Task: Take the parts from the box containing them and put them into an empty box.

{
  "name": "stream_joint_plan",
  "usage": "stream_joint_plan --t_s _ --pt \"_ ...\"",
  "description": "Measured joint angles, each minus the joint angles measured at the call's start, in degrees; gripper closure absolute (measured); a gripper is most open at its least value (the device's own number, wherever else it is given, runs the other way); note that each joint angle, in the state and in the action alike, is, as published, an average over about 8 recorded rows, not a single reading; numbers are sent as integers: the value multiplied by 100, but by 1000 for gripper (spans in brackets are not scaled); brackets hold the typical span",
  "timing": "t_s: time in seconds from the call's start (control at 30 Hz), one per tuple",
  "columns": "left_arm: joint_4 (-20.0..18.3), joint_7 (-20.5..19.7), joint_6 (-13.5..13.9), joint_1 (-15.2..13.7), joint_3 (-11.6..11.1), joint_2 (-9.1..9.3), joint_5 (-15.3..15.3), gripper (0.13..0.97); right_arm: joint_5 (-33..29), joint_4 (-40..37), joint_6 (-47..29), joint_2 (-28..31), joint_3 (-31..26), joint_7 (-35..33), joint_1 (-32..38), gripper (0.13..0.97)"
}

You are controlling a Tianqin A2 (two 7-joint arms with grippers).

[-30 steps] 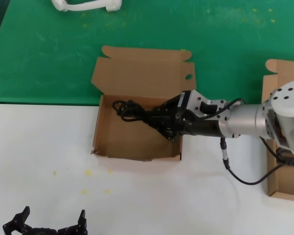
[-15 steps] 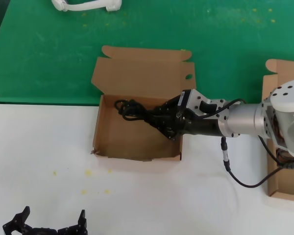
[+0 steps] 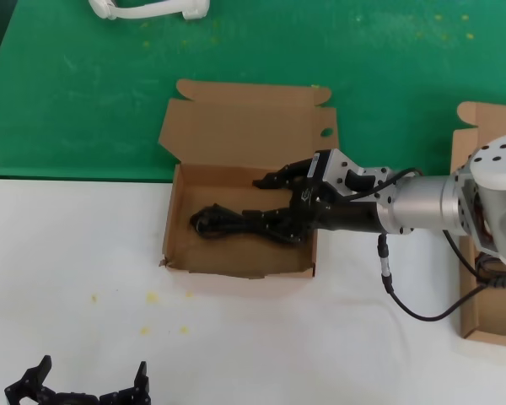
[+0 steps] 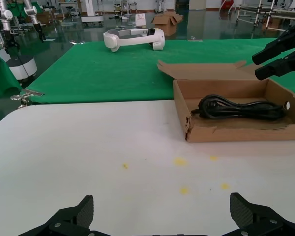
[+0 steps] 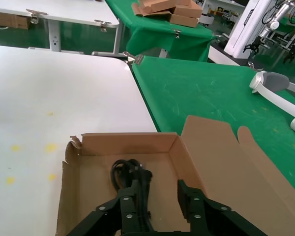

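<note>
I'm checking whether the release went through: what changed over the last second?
The right claw opened and let go of the cable bundle, which dropped from its raised position to lie flat on the floor of the box with the holed lid. The box kept its place, and the left claw stayed parked near the table's front edge.

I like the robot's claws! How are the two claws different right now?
The right gripper hovers above the brown box, fingers spread over the black cable bundle lying on its floor. The left gripper waits low over the white table, near nothing. Both are black and open.
</note>
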Motion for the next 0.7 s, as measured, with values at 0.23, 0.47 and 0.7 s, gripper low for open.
stream_joint_plan --t_s 0.23,0.47,0.7 --pt "0 0 0 0 0 0 0 132 -123 1097 -101 360 -56 686 -406 738" --pt "0 0 0 0 0 0 0 132 -78 2845 -163 1181 124 1699 -1046 620" --pt "0 0 0 0 0 0 0 132 279 4528 4 2126 694 2736 -1922 477"
